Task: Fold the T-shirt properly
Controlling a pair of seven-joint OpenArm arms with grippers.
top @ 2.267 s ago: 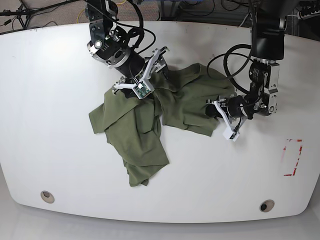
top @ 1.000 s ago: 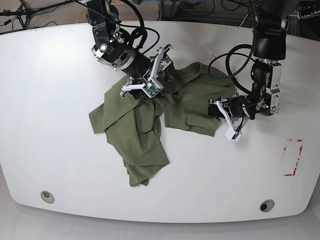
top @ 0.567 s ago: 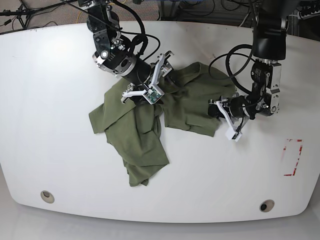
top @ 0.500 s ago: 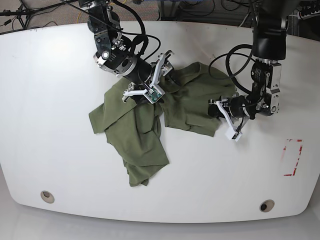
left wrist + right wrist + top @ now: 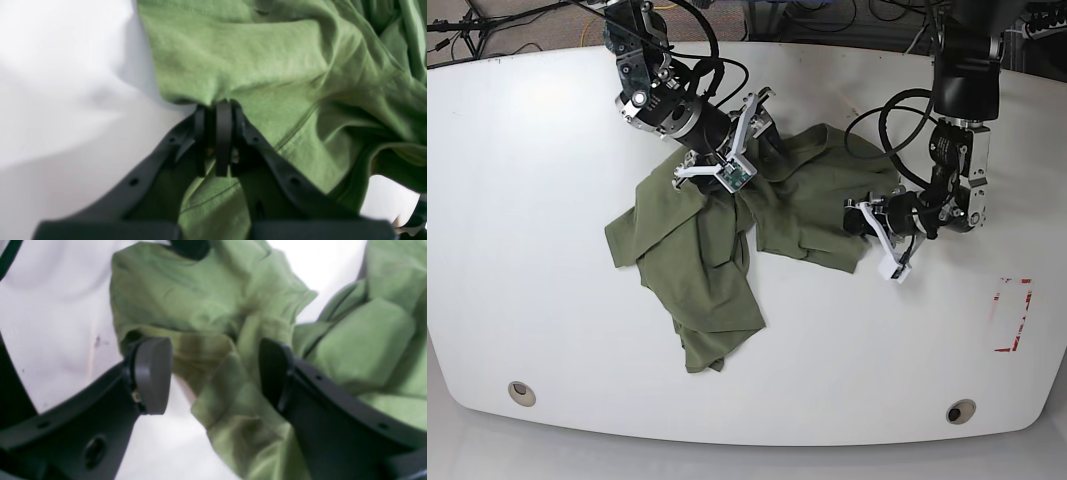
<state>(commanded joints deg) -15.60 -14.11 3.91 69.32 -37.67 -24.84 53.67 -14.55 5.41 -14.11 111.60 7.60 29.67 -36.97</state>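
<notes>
T-shirt (image 5: 727, 235) lies crumpled on the white desk (image 5: 537, 200), bunched in loose folds about mid-desk, one long lobe trailing toward the desk's near edge. Left pincer (image 5: 223, 110) clenched on the T-shirt: black fingers (image 5: 223, 140) pressed together with a pinch of green cloth at the garment's edge, on its side facing the red marking (image 5: 1012, 315). Right pincer (image 5: 213, 370) released: pads well apart, straddling a raised fold of the T-shirt at its far edge; contact with the cloth cannot be told from the wrist view. Both arms sit at the garment's far half.
</notes>
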